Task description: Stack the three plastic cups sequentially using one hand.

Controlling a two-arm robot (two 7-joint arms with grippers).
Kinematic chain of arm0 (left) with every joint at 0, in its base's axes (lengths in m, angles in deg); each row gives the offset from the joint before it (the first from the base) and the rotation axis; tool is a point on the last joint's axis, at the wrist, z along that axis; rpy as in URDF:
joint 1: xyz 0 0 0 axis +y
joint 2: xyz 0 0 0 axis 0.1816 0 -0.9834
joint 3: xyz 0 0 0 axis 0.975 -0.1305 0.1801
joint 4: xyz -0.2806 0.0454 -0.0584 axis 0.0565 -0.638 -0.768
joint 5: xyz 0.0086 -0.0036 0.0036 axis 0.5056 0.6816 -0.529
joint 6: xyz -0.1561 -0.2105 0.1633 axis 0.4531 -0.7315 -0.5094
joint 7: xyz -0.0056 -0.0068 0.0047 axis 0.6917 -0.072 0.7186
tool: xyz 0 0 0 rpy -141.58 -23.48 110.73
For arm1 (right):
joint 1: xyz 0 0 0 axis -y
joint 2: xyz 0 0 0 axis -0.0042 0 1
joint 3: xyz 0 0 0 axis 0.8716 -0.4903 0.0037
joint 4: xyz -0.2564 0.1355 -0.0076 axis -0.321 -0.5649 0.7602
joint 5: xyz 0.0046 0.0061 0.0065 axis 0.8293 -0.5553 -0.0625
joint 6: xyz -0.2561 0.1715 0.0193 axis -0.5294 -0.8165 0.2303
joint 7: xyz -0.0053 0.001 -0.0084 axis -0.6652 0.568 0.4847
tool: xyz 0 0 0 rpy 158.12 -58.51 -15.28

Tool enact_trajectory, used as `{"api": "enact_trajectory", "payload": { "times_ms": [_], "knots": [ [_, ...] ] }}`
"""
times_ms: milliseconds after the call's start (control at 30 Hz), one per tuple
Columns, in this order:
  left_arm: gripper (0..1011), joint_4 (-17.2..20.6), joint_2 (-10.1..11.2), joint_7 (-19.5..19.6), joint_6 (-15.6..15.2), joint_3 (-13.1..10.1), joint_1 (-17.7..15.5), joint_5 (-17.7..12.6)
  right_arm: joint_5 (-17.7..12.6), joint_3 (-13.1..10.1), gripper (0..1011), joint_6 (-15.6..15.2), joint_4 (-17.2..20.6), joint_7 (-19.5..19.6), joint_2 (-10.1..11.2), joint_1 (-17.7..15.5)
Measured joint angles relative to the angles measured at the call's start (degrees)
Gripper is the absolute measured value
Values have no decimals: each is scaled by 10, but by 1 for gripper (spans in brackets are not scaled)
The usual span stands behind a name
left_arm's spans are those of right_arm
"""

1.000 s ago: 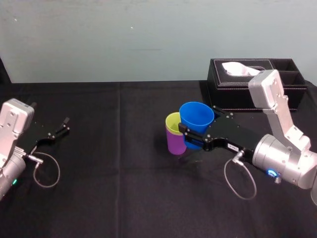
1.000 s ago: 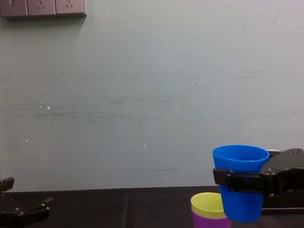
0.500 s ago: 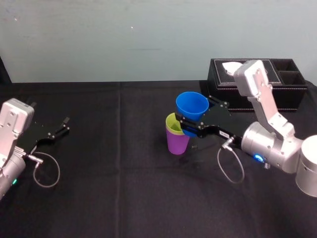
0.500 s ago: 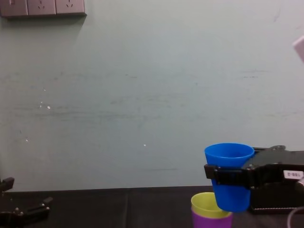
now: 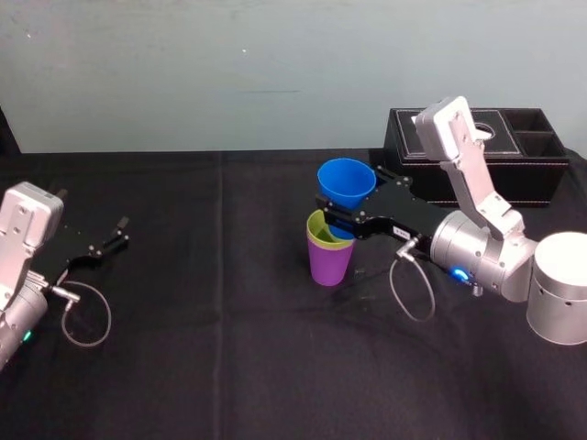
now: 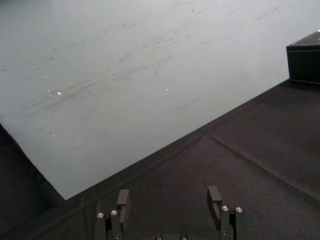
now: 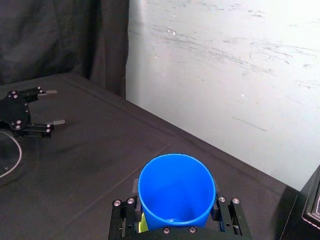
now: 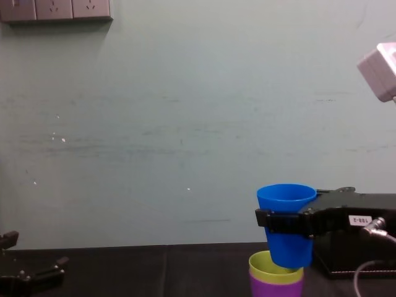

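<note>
My right gripper (image 5: 353, 197) is shut on the blue cup (image 5: 346, 183), a finger on each side of its wall. It holds the cup upright over the yellow-green cup (image 5: 320, 235), which sits nested in the purple cup (image 5: 330, 265) on the black table. In the chest view the blue cup (image 8: 285, 223) has its base at the mouth of the yellow-green cup (image 8: 270, 271), above the purple cup (image 8: 275, 289). The right wrist view looks into the blue cup (image 7: 175, 192) between the fingers (image 7: 122, 215). My left gripper (image 5: 115, 234) rests open at the table's left side.
A black tissue box (image 5: 477, 156) stands at the back right, just behind my right arm. A loose cable loop (image 5: 84, 316) lies by the left arm. Black cloth covers the table (image 5: 220, 348), and a pale wall rises behind it.
My right gripper has carried the blue cup left and toward the wall, from beside the nested pair to directly over the yellow-green cup. The left arm has not moved.
</note>
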Motion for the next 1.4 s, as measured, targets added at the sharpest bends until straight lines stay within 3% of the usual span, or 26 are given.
{"api": "enact_trajectory", "payload": {
  "times_ms": [1400],
  "knots": [
    [1010, 0, 0, 0, 0, 0, 0, 0, 13, 8, 744, -4, -33, -10, -27, 22]
  ]
}}
